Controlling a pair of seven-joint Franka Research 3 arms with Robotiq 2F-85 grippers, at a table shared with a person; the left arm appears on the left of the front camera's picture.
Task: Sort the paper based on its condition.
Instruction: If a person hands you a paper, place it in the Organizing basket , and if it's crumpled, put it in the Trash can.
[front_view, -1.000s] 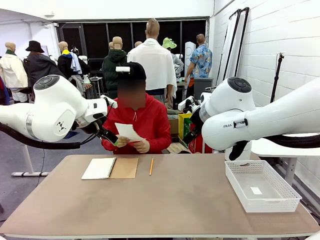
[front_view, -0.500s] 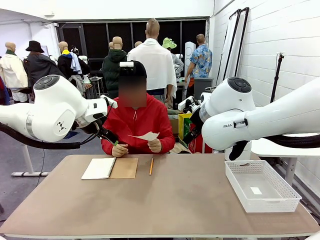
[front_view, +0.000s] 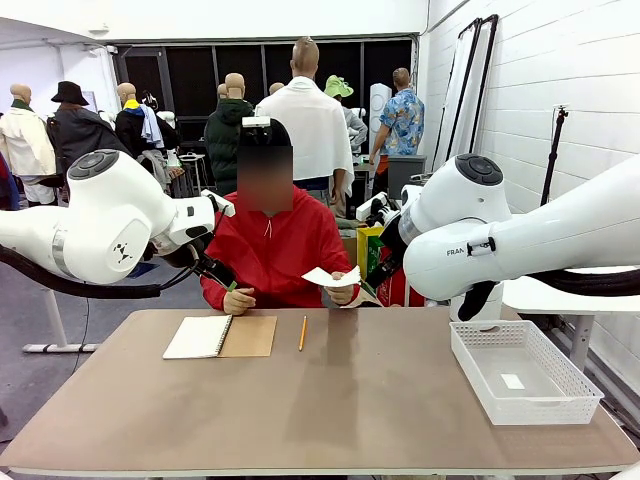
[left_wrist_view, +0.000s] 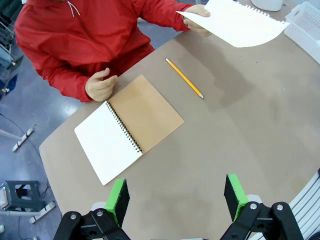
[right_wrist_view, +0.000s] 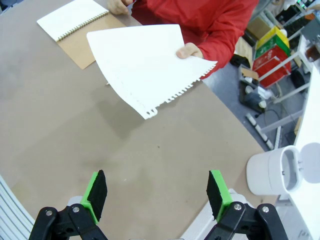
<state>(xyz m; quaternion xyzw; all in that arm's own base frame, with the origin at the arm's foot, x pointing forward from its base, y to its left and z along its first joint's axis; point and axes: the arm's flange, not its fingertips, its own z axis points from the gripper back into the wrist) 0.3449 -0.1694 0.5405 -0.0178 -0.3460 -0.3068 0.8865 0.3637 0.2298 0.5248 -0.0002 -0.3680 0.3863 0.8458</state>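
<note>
A person in a red top holds one smooth white sheet of paper (front_view: 330, 277) in one hand above the table's far edge. In the right wrist view the paper (right_wrist_view: 142, 62) has a torn, perforated edge and hangs over the table ahead of my open right gripper (right_wrist_view: 155, 194). My left gripper (left_wrist_view: 176, 197) is also open, high above the table, with the paper (left_wrist_view: 235, 22) far off at the top right. Both grippers hold nothing.
An open spiral notebook (front_view: 220, 336) with a brown cover lies left of centre on the table, with a pencil (front_view: 302, 332) beside it. A white mesh tray (front_view: 522, 370) stands at the right. The person's other hand (left_wrist_view: 100, 85) rests by the notebook.
The person has lowered the sheet from in front of the chest and carried it toward the picture's right in one hand. Neither arm has moved.
</note>
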